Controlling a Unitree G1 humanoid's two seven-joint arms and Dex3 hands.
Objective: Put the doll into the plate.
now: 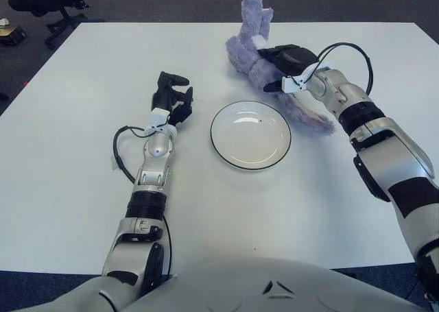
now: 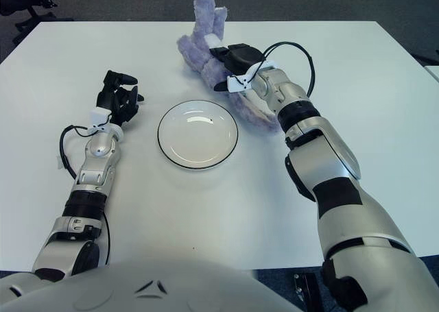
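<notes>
A purple plush doll (image 1: 250, 48) lies on the white table behind and to the right of the plate, its ears pointing away from me and a long limb (image 1: 309, 114) trailing toward the right. My right hand (image 1: 278, 65) is on the doll's middle with its dark fingers spread over the body. The white plate (image 1: 250, 134) with a dark rim sits at the table's middle with nothing in it. My left hand (image 1: 171, 96) shows left of the plate, fingers loosely spread and holding nothing.
The white table (image 1: 75, 106) spreads wide on all sides. A black cable (image 1: 122, 151) loops beside my left forearm. An office chair (image 1: 48, 0) stands on the dark floor beyond the far left corner.
</notes>
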